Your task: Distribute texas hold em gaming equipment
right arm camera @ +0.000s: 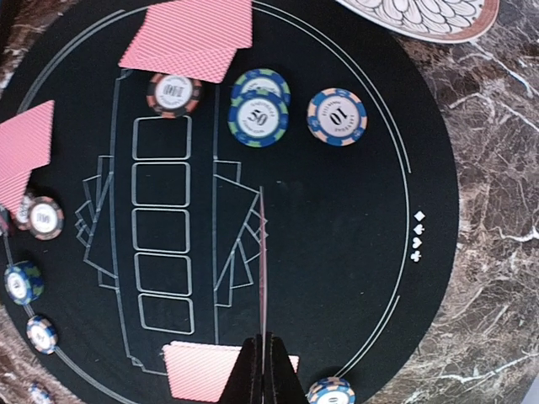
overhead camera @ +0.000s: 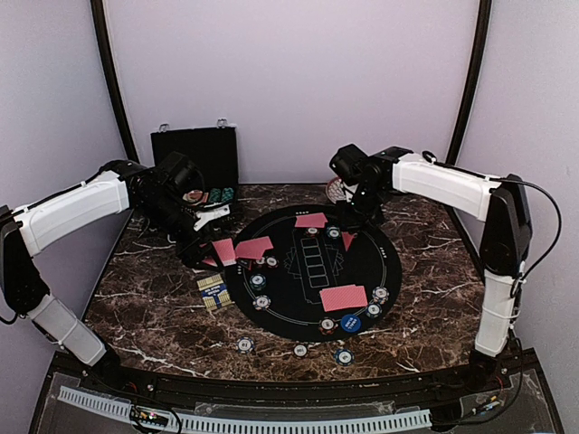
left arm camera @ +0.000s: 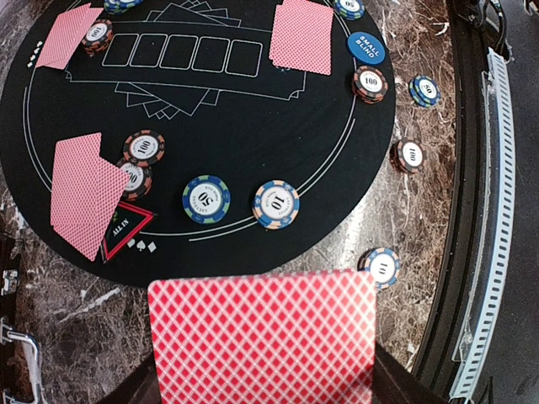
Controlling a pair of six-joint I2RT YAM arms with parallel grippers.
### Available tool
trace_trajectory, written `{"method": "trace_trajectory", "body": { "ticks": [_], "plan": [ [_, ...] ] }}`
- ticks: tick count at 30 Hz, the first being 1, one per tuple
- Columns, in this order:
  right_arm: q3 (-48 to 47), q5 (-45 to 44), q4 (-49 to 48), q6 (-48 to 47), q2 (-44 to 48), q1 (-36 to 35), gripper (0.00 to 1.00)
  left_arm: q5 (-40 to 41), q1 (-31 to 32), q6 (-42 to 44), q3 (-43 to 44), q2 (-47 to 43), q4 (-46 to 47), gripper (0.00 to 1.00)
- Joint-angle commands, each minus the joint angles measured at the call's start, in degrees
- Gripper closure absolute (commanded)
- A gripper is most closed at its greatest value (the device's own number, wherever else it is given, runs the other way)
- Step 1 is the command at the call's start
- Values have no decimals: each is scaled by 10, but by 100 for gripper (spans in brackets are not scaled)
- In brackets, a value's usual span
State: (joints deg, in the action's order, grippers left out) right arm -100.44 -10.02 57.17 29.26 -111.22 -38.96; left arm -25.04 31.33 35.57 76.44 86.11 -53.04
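The left jaws are pressed together on a red-backed card (left arm camera: 261, 337), its diamond-patterned back flat to the wrist camera. It hangs over the brown marble table (overhead camera: 154, 307), just outside the near rim of the round black mat (left arm camera: 253, 126). The right jaws are likewise pinched tight, on a second card (overhead camera: 347, 240). From that wrist it shows only as a thin edge-on line above the mat, beside the row of five printed card boxes (right arm camera: 162, 227).

More red-backed cards lie face down on the mat:
- one pair near the far edge (overhead camera: 311, 220)
- one near the front (overhead camera: 344, 297)
- one at the left side (overhead camera: 253, 247)

Striped poker chips are scattered around them. A blue-and-peach 10 chip (left arm camera: 276, 204) and a green-and-blue 50 chip (left arm camera: 206, 199) sit side by side. Two orange-rimmed 100 chips (left arm camera: 143, 149) lie close by, against a card's edge. A red-triangle "ALL IN" marker (left arm camera: 126, 229) rests at the mat's rim, and a blue "SMALL BLIND" button (left arm camera: 365, 46) lies near another 100 chip (left arm camera: 370, 82). Three chips (left arm camera: 410, 155) lie off the mat on the bare marble.

At the back left an open black case (overhead camera: 194, 154) stands with chips inside. A patterned plate (right arm camera: 421, 17) sits just off the mat's far right.
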Motion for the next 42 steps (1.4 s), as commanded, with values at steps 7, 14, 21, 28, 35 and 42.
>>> {"method": "trace_trajectory", "body": {
  "ticks": [7, 14, 21, 28, 35, 42],
  "plan": [
    [-100, -178, 72, 14, -96, -59, 100, -8, -3, 3, -1, -31, -13, 100],
    [-185, -261, 135, 33, -194, -99, 100, -7, -3, 4, -2, -34, -15, 100],
    [-250, -272, 157, 43, -262, -120, 100, -10, -3, 4, 2, -31, -17, 100],
    [-294, -254, 154, 46, -314, -138, 100, -10, -3, 5, 2, -30, -17, 100],
    [-316, -180, 110, 51, -336, -144, 68, -10, -3, 5, 1, -31, -18, 100],
    [-310, -82, 45, 55, -314, -137, 43, -10, -3, 6, -2, -36, -19, 100]
  ]
}}
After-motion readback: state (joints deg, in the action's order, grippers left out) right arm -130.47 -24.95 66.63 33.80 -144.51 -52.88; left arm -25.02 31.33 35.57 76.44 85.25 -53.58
